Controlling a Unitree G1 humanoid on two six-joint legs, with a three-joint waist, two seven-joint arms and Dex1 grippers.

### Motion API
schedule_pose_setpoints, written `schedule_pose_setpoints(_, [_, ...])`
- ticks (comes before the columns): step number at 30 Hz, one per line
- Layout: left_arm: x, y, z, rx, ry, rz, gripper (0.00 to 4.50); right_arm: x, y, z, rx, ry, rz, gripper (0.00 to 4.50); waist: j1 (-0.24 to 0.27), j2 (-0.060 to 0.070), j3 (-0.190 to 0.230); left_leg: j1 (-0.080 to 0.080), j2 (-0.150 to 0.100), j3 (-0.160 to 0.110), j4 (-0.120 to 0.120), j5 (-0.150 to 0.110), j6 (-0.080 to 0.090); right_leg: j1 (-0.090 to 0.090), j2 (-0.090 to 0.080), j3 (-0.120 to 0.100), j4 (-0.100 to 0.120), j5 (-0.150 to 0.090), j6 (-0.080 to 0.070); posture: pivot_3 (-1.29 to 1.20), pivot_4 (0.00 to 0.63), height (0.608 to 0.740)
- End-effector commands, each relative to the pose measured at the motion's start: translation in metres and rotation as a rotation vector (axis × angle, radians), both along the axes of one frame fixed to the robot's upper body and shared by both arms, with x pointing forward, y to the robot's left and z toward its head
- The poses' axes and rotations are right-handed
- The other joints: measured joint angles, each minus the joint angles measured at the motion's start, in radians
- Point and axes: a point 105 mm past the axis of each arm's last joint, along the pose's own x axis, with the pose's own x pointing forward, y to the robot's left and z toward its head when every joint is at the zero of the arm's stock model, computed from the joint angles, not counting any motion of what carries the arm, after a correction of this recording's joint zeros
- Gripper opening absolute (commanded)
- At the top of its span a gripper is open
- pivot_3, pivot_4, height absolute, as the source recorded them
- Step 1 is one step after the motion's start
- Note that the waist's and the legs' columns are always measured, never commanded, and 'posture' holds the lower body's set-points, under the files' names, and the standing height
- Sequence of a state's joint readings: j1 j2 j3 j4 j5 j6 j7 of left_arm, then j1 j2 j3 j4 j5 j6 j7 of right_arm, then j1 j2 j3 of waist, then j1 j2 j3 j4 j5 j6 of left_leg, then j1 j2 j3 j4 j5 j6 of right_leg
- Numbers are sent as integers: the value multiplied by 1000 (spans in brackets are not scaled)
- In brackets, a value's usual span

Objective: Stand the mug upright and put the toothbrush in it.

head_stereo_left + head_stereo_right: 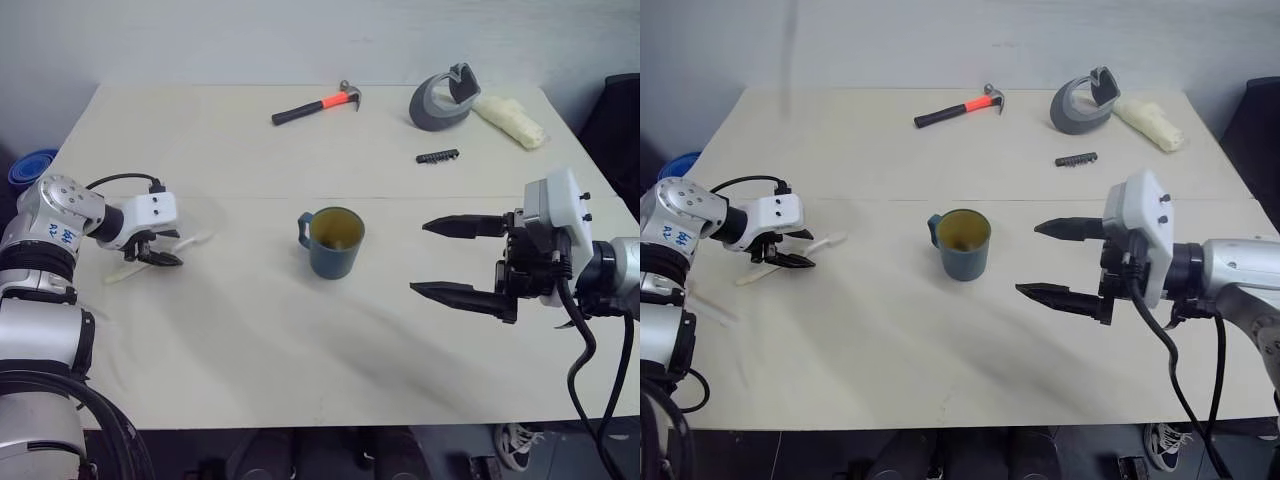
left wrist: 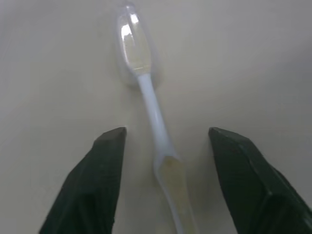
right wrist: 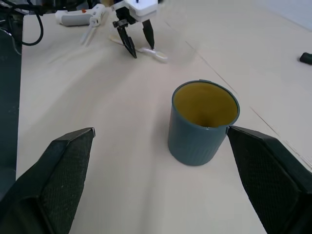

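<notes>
- Toothbrush: one, flat on the bench at the robot's left, long axis running between the left gripper's fingers, head pointing toward the mug
- Left gripper: right over the handle, jaws apart on either side — nothing held yet; nearer arm by far
- Mug: one, upright at bench centre, empty, mouth up
- Right gripper: wide open, empty, just beside the mug — well apart from the toothbrush
- Others: one hammer, one tape dispenser, one glue gun
</notes>
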State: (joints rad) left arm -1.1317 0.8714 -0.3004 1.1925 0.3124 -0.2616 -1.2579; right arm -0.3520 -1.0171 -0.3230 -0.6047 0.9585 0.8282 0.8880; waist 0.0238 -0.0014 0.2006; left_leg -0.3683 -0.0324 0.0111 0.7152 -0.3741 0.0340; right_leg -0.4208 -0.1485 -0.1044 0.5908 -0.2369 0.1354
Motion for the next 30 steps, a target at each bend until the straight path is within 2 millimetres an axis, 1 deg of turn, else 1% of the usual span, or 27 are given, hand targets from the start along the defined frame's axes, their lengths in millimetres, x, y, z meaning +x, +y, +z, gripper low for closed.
schedule_pose_setpoints(1, [-6, 13, -12, 38, 64, 67, 1771, -4, -3, 7, -21, -52, -10, 4500, 0, 0, 0, 0, 0, 0, 0, 0, 0, 0, 0, 0, 0, 0, 0, 0, 150, 740])
schedule_pose_setpoints(3, [-5, 12, -11, 26, 63, 80, 1243, -4, -4, 7, -24, -57, -16, 4500, 0, 0, 0, 0, 0, 0, 0, 0, 0, 0, 0, 0, 0, 0, 0, 0, 150, 740])
schedule_pose_setpoints(6, [1, -1, 3, -85, 45, 94, 329, -2, -6, 9, -12, -71, -35, 4500, 0, 0, 0, 0, 0, 0, 0, 0, 0, 0, 0, 0, 1, 0, 0, 0, 150, 740])
schedule_pose_setpoints(7, [3, -4, 8, -114, 32, 95, 164, -2, -6, 9, -11, -74, -39, 4500, 0, 0, 0, 0, 0, 0, 0, 0, 0, 0, 0, 0, 1, 0, 0, 0, 150, 740])
schedule_pose_setpoints(9, [8, -8, 19, -162, -10, 108, 160, -1, -9, 8, -19, -76, -55, 4500, 3, 0, 0, -1, 0, 0, 1, 0, 1, 0, 0, 0, 0, 0, 0, 0, 150, 740])
schedule_pose_setpoints(10, [13, -11, 28, -193, -58, 123, 160, 0, -10, 7, -18, -79, -64, 4500, 4, -1, 0, -2, 0, 0, 1, 0, 1, 0, 0, -1, 0, 0, 0, 0, 150, 740])
schedule_pose_setpoints(12, [26, -25, 54, -312, -170, 134, 160, 0, -12, 7, 0, -66, -82, 4500, 6, -1, 1, -4, 0, 0, 1, -1, 2, -1, 0, -1, -1, 0, 0, 0, 150, 740])
schedule_pose_setpoints(13, [29, -31, 63, -357, -200, 130, 160, 0, -13, 7, 8, -57, -85, 4500, 8, -3, 1, -5, -1, 0, 2, -1, 2, -2, 0, -2, -1, 0, 0, 0, 150, 740])
schedule_pose_setpoints(14, [33, -41, 79, -444, -230, 131, 160, -1, -14, 7, 15, -48, -89, 4500, 9, -5, 2, -7, -1, 0, 3, -1, 2, -4, -1, -2, 0, 0, 1, 0, 150, 740])
schedule_pose_setpoints(16, [38, -71, 123, -668, -313, 84, 160, -3, -16, 5, 23, -13, -96, 4500, 13, -6, 3, -9, -1, 0, 4, -1, 2, -4, -1, -2, -1, 1, 2, 0, 150, 740])
schedule_pose_setpoints(17, [38, -88, 146, -793, -349, 55, 160, -5, -17, 3, 21, -5, -96, 4500, 17, -7, 3, -10, -1, 0, 4, -1, 2, -5, -1, -3, -1, 1, 2, 0, 150, 740])
schedule_pose_setpoints(18, [36, -99, 162, -881, -370, 33, 160, -7, -17, 2, 19, -2, -96, 4500, 17, -7, 3, -11, -1, -1, 5, -1, 2, -5, -1, -3, -2, 2, 3, 0, 150, 740])
schedule_pose_setpoints(19, [33, -113, 177, -967, -390, 7, 160, -7, -18, 1, 13, -12, -104, 4500, 16, -7, 3, -11, -1, -1, 5, -1, 2, -5, -1, -3, -2, 2, 3, 0, 150, 740])
schedule_pose_setpoints(21, [23, -137, 197, -1099, -414, -55, 160, -6, -20, 0, 5, -20, -124, 4500, 11, -7, 3, -10, -1, -4, 5, -2, 3, -5, -1, -1, -2, 2, 4, 0, 150, 740])
schedule_pose_setpoints(22, [19, -144, 203, -1138, -421, -72, 160, -5, -21, -1, 4, -18, -129, 4500, 9, -7, 3, -9, -1, -5, 4, -2, 3, -5, -1, 0, -2, 2, 4, 0, 150, 740])
schedule_pose_setpoints(23, [16, -159, 206, -1159, -437, -83, 160, -7, -21, -3, 2, 7, -123, 4500, 5, -7, 3, -9, -1, -5, 5, -2, 3, -5, -1, 0, -2, 2, 4, 0, 150, 740])
schedule_pose_setpoints(25, [8, -195, 202, -1178, -468, -132, 160, -7, -22, -6, -10, 17, -126, 4500, 3, -7, 3, -7, -1, -4, 4, -2, 3, -4, -1, 2, -1, 2, 4, 0, 150, 740])
schedule_pose_setpoints(26, [2, -207, 200, -1199, -470, -155, 160, -8, -22, -6, -9, 20, -130, 4500, 3, -7, 3, -6, -1, -4, 4, -2, 3, -4, -1, 3, -1, 2, 4, 0, 150, 740])
schedule_pose_setpoints(28, [-6, -227, 187, -1208, -472, -179, 160, -8, -22, -5, -7, 16, -132, 4500, 1, -7, 3, -5, -1, -3, 5, -1, 2, -4, -1, 3, -1, 2, 4, 0, 150, 740])
schedule_pose_setpoints(30, [-14, -240, 172, -1205, -491, -210, 160, -8, -23, -2, -4, 4, -140, 4500, -1, -6, 3, -4, -1, -1, 4, -1, 2, -4, -1, 5, -1, 3, 4, 0, 150, 740])
